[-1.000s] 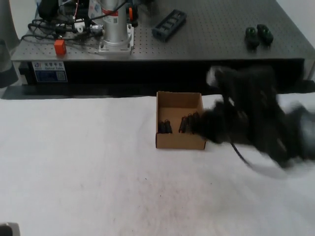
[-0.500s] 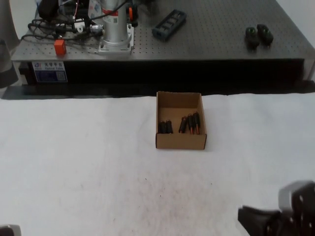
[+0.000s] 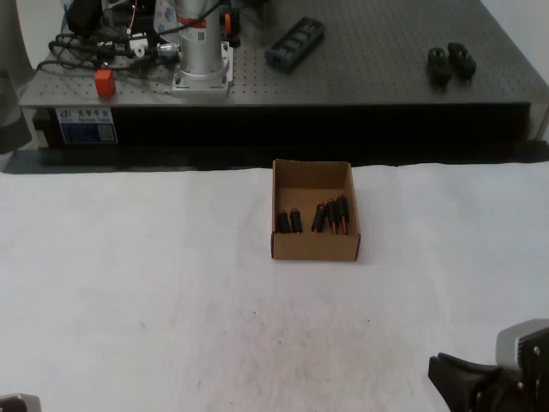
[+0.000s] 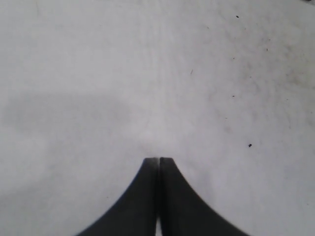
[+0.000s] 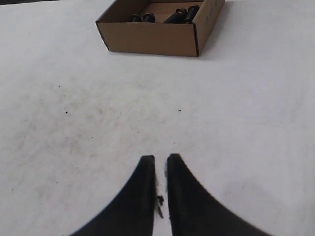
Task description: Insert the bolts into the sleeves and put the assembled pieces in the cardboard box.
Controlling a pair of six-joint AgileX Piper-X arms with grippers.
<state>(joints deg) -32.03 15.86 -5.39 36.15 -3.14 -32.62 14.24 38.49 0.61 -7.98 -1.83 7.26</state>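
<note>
The cardboard box [image 5: 147, 38], holding the assembled pieces [image 5: 183, 13], lies well ahead of the right claw [image 5: 160, 158], which is all but closed and empty. The left claw [image 4: 159, 160], closed on nothing, hangs over the counter [image 4: 98, 73].

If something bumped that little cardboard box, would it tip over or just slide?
Probably slide: the cardboard box sits low and flat on the white cloth, so tipping seems unlikely. It looks light, with thin walls and only a few assembled pieces inside, which might rattle or roll.

High behind, wrists close — right shares box [image 3: 315, 246]
</note>
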